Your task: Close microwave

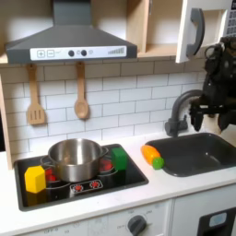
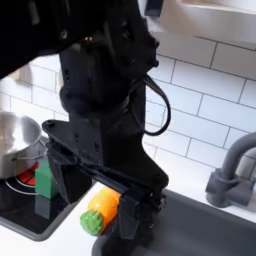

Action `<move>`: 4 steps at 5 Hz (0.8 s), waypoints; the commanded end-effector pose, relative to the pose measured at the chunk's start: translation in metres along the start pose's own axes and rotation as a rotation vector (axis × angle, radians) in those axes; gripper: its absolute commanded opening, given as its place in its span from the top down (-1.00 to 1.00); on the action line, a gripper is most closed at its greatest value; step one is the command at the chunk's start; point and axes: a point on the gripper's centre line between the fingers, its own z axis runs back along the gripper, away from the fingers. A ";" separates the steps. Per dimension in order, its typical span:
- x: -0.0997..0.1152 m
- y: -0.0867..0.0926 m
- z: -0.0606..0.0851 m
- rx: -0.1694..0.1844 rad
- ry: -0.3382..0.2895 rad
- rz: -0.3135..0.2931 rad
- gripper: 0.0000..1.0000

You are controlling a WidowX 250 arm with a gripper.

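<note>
Microwave (image 1: 205, 28) at my 1 o'clock in the first exterior view, top shelf corner. White body, dark grey curved vertical handle. Door stands slightly ajar, swung out; I can't make out window or keypad

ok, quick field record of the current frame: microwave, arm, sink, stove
microwave: top right in the first exterior view, door swung open, handle facing out
gripper: above the sink, below the microwave, not touching the door; fingers' state unclear
sink: dark basin, grey tap behind it
stove: steel pot on it, yellow block and green block beside the pot
counter: orange-and-green carrot lying by the sink
</note>
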 end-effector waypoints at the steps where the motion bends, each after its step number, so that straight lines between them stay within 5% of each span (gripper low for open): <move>1: 0.020 -0.004 0.001 -0.014 -0.011 -0.004 -1.00; 4: 0.048 -0.005 0.001 -0.031 -0.019 0.018 -1.00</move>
